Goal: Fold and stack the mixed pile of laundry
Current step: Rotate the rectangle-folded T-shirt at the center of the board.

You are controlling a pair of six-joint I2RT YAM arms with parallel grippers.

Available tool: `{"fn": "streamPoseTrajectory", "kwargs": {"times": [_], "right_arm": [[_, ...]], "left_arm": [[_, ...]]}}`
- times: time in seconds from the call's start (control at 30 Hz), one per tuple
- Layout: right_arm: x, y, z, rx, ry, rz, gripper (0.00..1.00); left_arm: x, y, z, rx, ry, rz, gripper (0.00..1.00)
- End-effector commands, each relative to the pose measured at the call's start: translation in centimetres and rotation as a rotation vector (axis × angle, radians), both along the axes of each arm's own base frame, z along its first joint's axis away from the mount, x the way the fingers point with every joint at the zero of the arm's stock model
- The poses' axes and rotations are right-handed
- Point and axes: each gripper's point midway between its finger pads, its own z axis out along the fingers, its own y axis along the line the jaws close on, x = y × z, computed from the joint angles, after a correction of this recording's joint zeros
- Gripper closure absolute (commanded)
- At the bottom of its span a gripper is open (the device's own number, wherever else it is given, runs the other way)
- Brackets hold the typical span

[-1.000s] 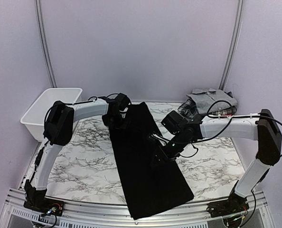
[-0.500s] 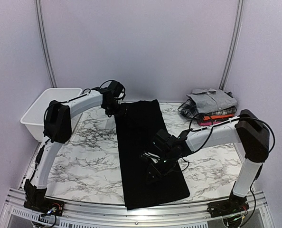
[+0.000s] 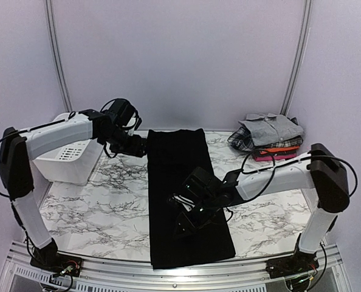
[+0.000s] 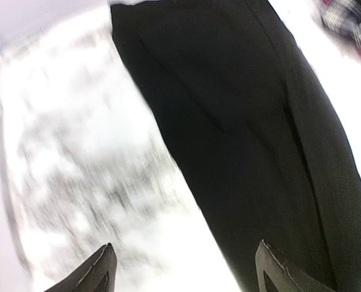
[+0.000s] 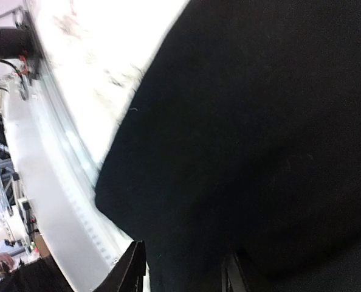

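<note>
The large black cloth (image 3: 174,164) lies flat as a long strip down the middle of the marble table (image 3: 101,201). My left gripper (image 3: 139,147) hovers just left of its far left corner. In the left wrist view this gripper (image 4: 186,271) is wide open and holds nothing, with the cloth (image 4: 247,121) to its right. My right gripper (image 3: 182,220) is low over the cloth's near half. In the right wrist view its fingers (image 5: 135,267) stand a little apart over the black cloth (image 5: 259,121). A grey collared shirt (image 3: 271,126) tops a folded stack with a plaid piece (image 3: 246,141) and a red-pink piece (image 3: 271,156).
A white plastic basket (image 3: 71,159) stands at the back left, under the left arm. The metal front rail (image 3: 168,277) runs along the near table edge, right by the cloth's near end. The plaid piece (image 4: 350,18) shows blurred at the top right of the left wrist view.
The cloth went from slanted to straight and its near end slid left with my right gripper. My left gripper opened, left the cloth's far corner and swung left.
</note>
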Motion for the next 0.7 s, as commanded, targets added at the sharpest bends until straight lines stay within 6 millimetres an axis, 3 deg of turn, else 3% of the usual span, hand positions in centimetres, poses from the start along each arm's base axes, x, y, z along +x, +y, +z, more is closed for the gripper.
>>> {"fn": "streamPoseTrajectory", "kwargs": {"times": [0.0,0.03,0.2,0.37,0.53,0.67], "right_arm": [[0.6,-1.6,6.5,0.076,-0.092,-0.117,0.60],[0.3,-2.9,6.5,0.050,-0.093,-0.144,0.59],[-1.0,-10.2,4.3,-0.079,-0.055,-0.302,0.56],[-2.6,-15.3,1.9,-0.145,0.020,-0.421,0.52],[-4.5,-16.2,0.2,-0.110,0.100,-0.437,0.50],[-4.6,-15.5,-0.4,-0.073,0.125,-0.440,0.51]], "left_arm": [[-7.4,-0.6,0.0,-0.098,0.039,0.009,0.19],[-9.4,-0.8,0.5,-0.151,0.036,0.013,0.20],[-19.0,-1.6,-3.1,-0.284,0.157,0.050,0.28],[-26.2,-2.4,-6.2,-0.381,0.255,0.115,0.34],[-31.7,-5.3,-9.2,-0.363,0.347,0.070,0.35],[-34.1,-7.9,-10.5,-0.359,0.394,0.031,0.36]]}}
